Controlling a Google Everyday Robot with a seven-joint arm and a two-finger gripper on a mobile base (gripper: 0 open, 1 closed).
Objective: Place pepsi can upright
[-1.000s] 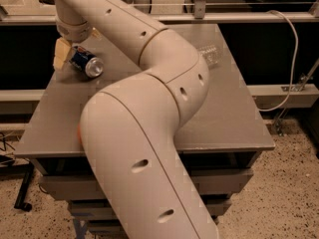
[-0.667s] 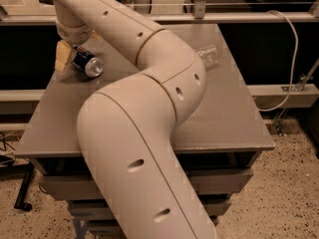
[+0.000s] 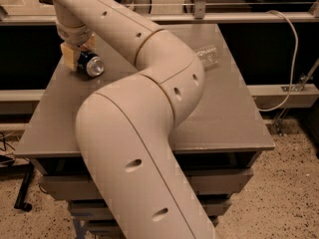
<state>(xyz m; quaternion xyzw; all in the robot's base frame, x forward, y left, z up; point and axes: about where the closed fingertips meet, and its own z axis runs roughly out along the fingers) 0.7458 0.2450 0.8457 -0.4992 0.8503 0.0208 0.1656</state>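
Observation:
The pepsi can (image 3: pixel 92 65), dark blue with a silver end facing me, lies on its side at the back left of the grey table (image 3: pixel 224 118). My gripper (image 3: pixel 80 55) comes down on it from above. One yellow finger pad (image 3: pixel 69 58) sits on the can's left side and the other shows just behind it, so the gripper is still closing on the can at table level. My large beige arm (image 3: pixel 149 83) runs across the middle of the view and hides part of the table.
A clear plastic bottle (image 3: pixel 208 55) lies on its side at the back right of the table. A grey cable (image 3: pixel 291 59) hangs at the right beyond the table edge. Dark shelving and a rail stand behind the table.
The gripper and the can have barely moved. The can still lies on its side between the fingers.

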